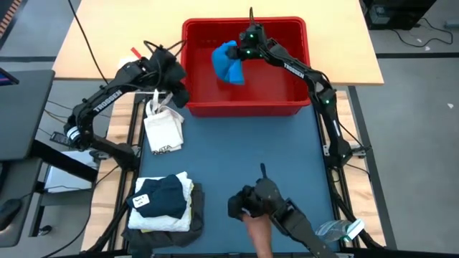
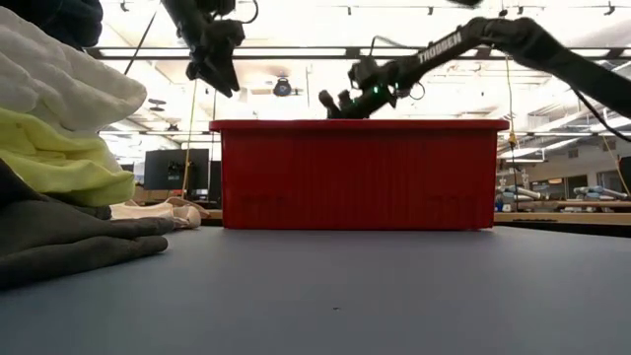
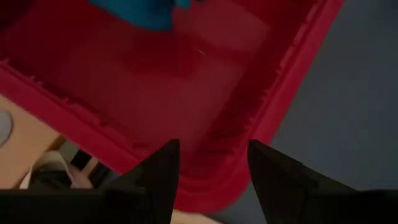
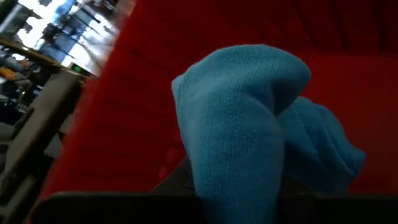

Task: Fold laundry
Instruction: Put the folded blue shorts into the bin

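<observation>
I note a red plastic basket (image 1: 244, 107) at the table's far middle, on the dark blue mat (image 1: 237, 158). A small white bag with strap handles (image 1: 163, 129) lies just beside its near-left corner. Wooden tabletop (image 1: 107, 43) behind.

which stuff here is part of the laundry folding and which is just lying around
Job:
- blue cloth piece, held by the right claw over the red basket
- folded stack: navy on top, white, yellow, grey below
- left claw, open, at the basket's left rim

Lying about:
- white bag
</observation>
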